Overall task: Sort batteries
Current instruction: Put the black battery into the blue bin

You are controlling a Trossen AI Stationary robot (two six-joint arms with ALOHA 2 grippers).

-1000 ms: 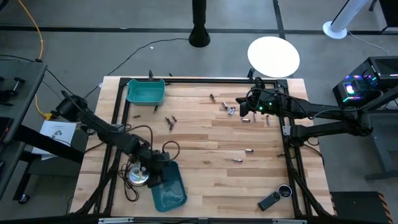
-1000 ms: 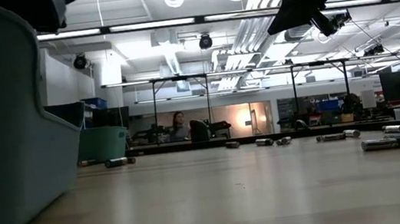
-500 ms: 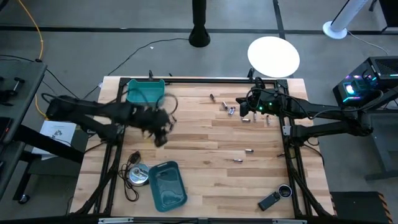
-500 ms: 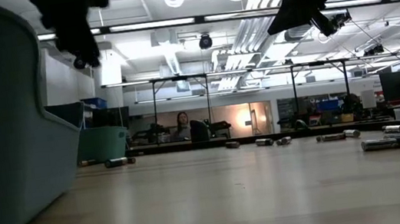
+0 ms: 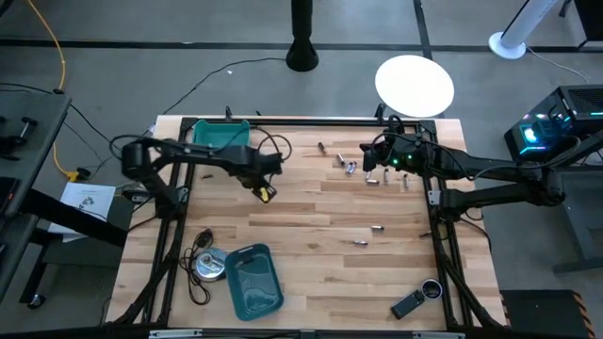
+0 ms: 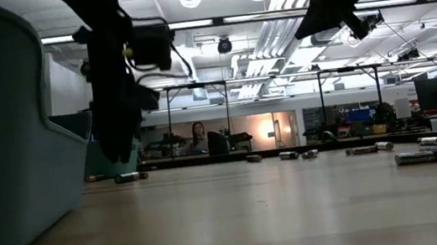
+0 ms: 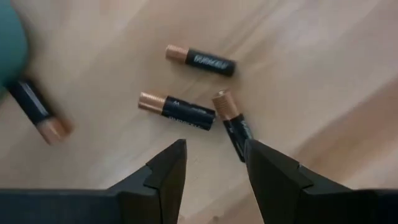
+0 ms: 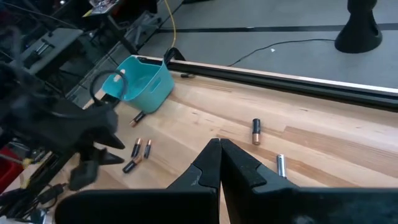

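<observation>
Change: whereas a second ago the left gripper (image 5: 265, 192) sat low over the near bin (image 5: 255, 280), it now hangs above the cluster of cells (image 5: 258, 181) beside the far bin (image 5: 221, 137).
Meaning: likely a drop-off is done and the next pick is starting; most cells are unsorted on the table (image 5: 311, 273).
Left gripper: fingers apart and empty, bracketing bare wood just short of three cells (image 7: 186, 111) in its wrist view; a fourth (image 7: 38, 112) lies off to the side by a bin edge.
Right gripper (image 5: 370, 162): fingers pressed together, holding nothing, unmoved over the right-hand group (image 5: 350, 166).
Bins: two, both teal.
Cells, left cluster: four by the wrist view.
Cells, right side: roughly seven in the high view, some touching, so the count is uncertain; two more (image 5: 367, 235) lie mid-table.
Other items: one silver disc (image 5: 209, 266) with cable, one black gadget (image 5: 408, 303).
Person: one, far behind in the low view (image 6: 198, 137).
</observation>
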